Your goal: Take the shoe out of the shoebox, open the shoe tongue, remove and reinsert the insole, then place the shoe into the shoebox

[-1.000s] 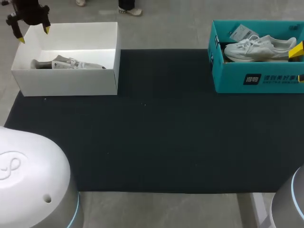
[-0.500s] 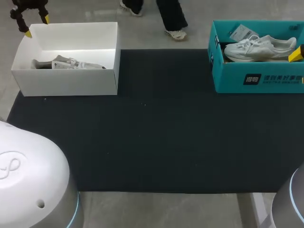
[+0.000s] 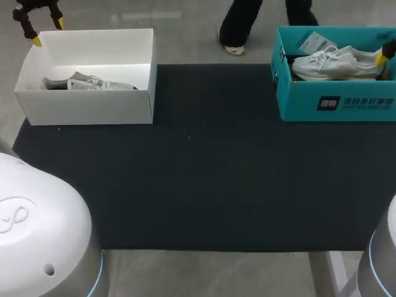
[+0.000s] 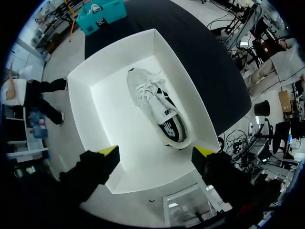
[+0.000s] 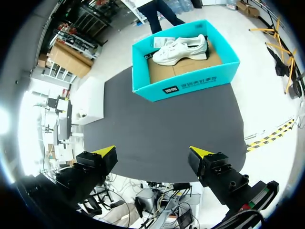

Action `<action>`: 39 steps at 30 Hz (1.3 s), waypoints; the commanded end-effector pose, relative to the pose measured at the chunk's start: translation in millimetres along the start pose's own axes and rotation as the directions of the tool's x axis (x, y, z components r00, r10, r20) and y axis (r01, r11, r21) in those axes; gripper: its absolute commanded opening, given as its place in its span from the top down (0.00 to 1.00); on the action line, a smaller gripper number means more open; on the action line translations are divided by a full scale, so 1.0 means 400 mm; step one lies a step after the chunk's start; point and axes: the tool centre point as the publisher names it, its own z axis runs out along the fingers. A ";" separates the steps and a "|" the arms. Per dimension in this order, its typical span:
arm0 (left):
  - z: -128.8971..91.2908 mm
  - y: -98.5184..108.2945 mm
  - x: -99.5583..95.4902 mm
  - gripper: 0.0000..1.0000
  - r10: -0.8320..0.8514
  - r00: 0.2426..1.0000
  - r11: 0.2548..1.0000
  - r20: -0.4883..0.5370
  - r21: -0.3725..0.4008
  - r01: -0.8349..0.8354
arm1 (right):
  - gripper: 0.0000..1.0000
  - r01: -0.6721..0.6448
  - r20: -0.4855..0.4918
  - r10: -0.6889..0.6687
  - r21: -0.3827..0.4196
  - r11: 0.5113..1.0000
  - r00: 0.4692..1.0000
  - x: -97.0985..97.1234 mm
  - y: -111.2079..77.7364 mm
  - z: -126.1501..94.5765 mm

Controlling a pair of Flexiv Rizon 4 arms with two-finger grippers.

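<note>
A grey and white shoe stands on its sole in the white shoebox at the far left of the mat. My left gripper hangs open above the box's far left corner. In the left wrist view the same shoe lies inside the white shoebox, under and ahead of the open left gripper. A white shoe rests in the teal shoebox at the far right. One yellow fingertip of my right arm shows beside it. The right gripper is open, high above the mat, with the teal shoebox and white shoe well ahead.
A black mat covers the table between the two boxes. A paper tag lies in the teal box behind the white shoe. The bases of my arms fill the near left and near right corners of the head view.
My left gripper has drifted a little away, toward the far side of the white box. The right arm's yellow tip has slid a little toward the far side. Both shoes lie unmoved.
</note>
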 end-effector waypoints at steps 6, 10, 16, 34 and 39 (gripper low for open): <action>-0.002 0.000 0.002 0.00 0.001 1.000 1.000 -0.002 -0.002 -0.001 | 0.00 -0.002 0.057 -0.001 0.058 0.998 0.998 0.009 0.026 -0.001; -0.002 0.000 0.002 0.00 0.001 1.000 1.000 -0.002 -0.002 -0.001 | 0.00 -0.002 0.057 -0.001 0.058 0.998 0.998 0.009 0.026 -0.001; -0.002 0.000 0.002 0.00 0.001 1.000 1.000 -0.002 -0.002 -0.001 | 0.00 -0.050 0.175 0.043 0.037 0.998 0.984 -0.035 0.115 0.035; -0.002 0.000 0.002 0.00 0.001 1.000 1.000 -0.002 -0.002 -0.001 | 0.00 -0.021 0.411 0.002 0.040 0.999 0.912 -0.241 0.582 0.168; -0.002 0.000 0.002 0.00 0.001 1.000 1.000 -0.002 -0.002 -0.001 | 0.00 -0.036 0.453 0.009 0.053 0.998 0.891 -0.299 0.693 0.200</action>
